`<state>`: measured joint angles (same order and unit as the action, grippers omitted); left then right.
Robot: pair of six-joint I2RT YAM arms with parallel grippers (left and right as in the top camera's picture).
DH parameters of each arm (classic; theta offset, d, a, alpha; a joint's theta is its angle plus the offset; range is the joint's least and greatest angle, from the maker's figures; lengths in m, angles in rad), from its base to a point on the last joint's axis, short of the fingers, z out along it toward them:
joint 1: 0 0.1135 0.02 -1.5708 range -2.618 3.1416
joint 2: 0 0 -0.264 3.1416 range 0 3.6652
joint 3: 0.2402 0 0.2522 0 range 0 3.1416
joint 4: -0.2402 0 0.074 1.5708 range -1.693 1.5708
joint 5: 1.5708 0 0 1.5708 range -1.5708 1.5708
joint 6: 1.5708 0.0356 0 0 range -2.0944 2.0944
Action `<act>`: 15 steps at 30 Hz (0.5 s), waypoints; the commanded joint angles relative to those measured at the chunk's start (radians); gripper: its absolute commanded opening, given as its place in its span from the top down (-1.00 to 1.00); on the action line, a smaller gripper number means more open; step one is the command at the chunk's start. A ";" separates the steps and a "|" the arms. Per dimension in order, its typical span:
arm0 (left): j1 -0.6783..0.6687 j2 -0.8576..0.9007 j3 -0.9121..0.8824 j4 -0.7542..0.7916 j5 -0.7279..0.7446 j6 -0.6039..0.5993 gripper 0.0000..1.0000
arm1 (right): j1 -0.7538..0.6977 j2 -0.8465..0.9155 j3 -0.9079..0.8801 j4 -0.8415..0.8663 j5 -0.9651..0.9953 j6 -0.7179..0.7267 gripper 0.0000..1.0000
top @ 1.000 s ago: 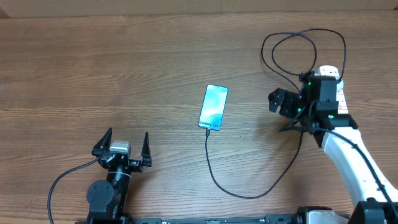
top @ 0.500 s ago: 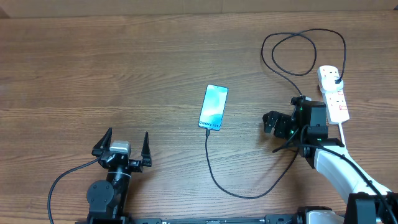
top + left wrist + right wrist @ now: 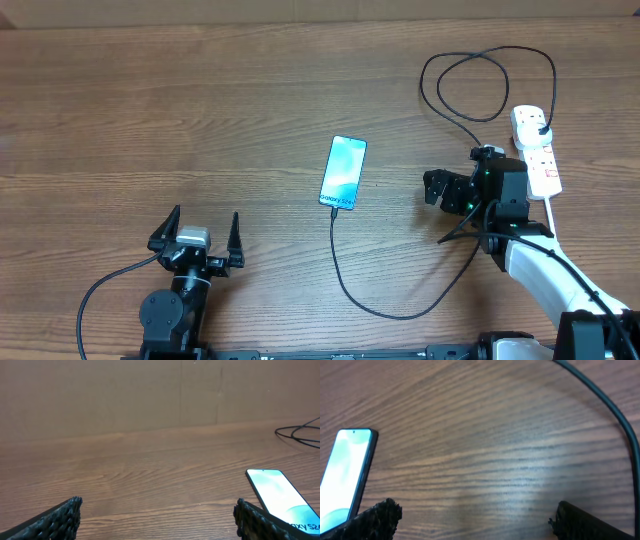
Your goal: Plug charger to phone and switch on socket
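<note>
My left claw (image 3: 203, 218) sits near the front-left edge of the brown wood-grain bench (image 3: 200, 100). Its two black fingers are spread wide with nothing between them. In my left wrist view the left claw (image 3: 157, 507) frames only bare board. The slim rectangular phone with the light blue screen and dark edge (image 3: 277, 492) lies off to the right, apart from the fingers.

From overhead that phone (image 3: 343, 172) lies flat and screen-up near the middle of the bench, its far end leaning a little to the right. The long thin black charger (image 3: 333, 240) meets the phone's near short edge, though I cannot tell whether the tip is fully seated. From there the cable runs toward me, sweeps right in a wide curve and passes under my right arm. It then loops at the far right of the bench and ends in a black plug sitting in the far end of the white oblong socket with red markings (image 3: 535, 150). I cannot tell how its switches are set.

My right claw (image 3: 437, 192) is between the phone and the socket, well apart from the phone and near the socket, pointing left. Its fingers are wide apart and hold nothing. In my right wrist view the right claw (image 3: 476, 509) spans bare wood, with the phone (image 3: 345, 470) at the left edge and the charger (image 3: 615, 415) curving down the right side.
</note>
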<state>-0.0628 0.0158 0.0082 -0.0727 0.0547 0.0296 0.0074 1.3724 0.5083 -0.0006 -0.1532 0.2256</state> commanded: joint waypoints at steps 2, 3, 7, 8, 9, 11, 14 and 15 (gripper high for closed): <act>0.009 -0.011 -0.003 -0.003 -0.011 0.016 -0.99 | 0.004 -0.023 -0.097 0.167 -0.030 -0.018 -1.00; 0.009 -0.011 -0.003 -0.003 -0.011 0.016 -0.99 | 0.004 -0.023 -0.116 0.199 -0.033 -0.018 -1.00; 0.009 -0.011 -0.003 -0.003 -0.011 0.016 -0.99 | 0.005 -0.023 -0.185 0.285 -0.032 -0.018 -1.00; 0.009 -0.011 -0.003 -0.003 -0.011 0.016 -1.00 | 0.005 -0.023 -0.200 0.307 -0.032 -0.018 -1.00; 0.009 -0.011 -0.003 -0.003 -0.011 0.016 -0.99 | 0.005 -0.023 -0.230 0.358 -0.032 -0.017 -1.00; 0.009 -0.011 -0.003 -0.003 -0.011 0.016 -0.99 | 0.005 -0.023 -0.250 0.396 -0.032 -0.013 -1.00; 0.009 -0.011 -0.003 -0.003 -0.011 0.016 -0.99 | 0.005 -0.027 -0.275 0.433 -0.032 -0.014 -1.00; 0.009 -0.011 -0.003 -0.003 -0.011 0.016 -0.99 | 0.005 -0.028 -0.286 0.446 -0.032 -0.013 -1.00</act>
<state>-0.0628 0.0158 0.0082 -0.0731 0.0547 0.0299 0.0074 1.3651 0.2535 0.4122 -0.1795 0.2131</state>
